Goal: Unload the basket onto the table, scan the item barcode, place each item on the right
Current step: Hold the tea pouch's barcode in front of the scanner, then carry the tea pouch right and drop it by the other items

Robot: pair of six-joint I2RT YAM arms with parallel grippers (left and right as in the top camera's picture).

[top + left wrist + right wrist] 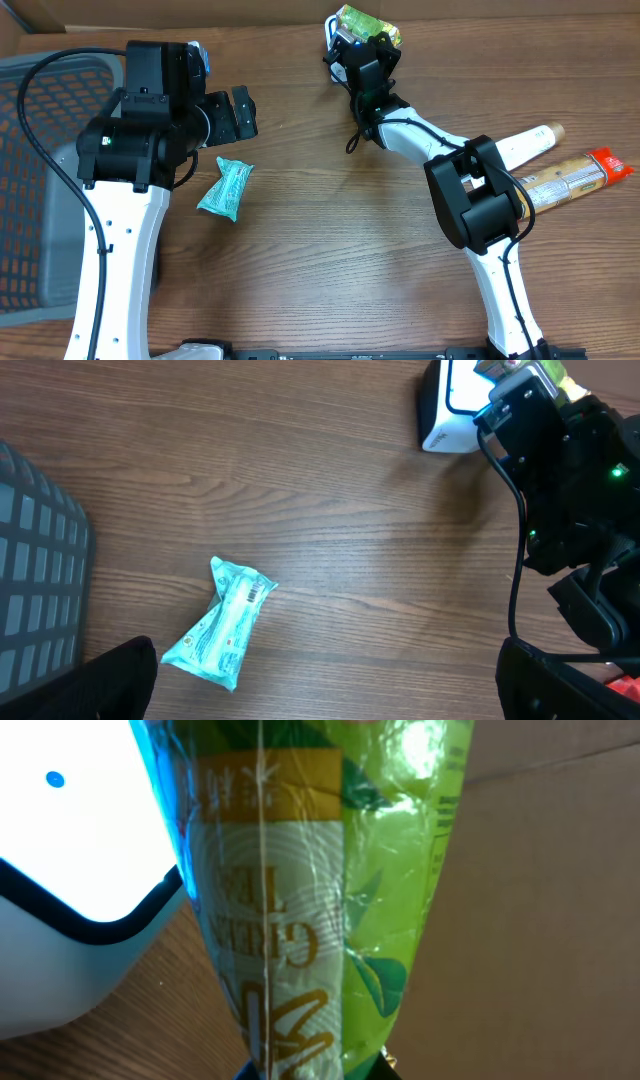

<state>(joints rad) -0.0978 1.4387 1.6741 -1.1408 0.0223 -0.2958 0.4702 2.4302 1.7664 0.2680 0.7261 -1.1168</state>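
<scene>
**Green tea packet [300,900] at the barcode scanner [70,870].**
Right gripper [362,42] clamps the packet at the far edge of the table [330,250]; left gripper [240,112], jaws apart, hangs over open wood by a teal sachet [226,187]; grey mesh basket [40,150] at left edge.

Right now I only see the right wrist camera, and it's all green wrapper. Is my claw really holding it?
Observer: Yes. From overhead, the right claw grips the green tea packet at the far edge of the table.
Operator: Is that white blob the scanner?
Observer: The left wrist view shows part of it: a white scanner standing on the table beside your claw.
Operator: Anything else to scan?
Observer: A teal packet lies flat near the open left claw, untouched.
</scene>
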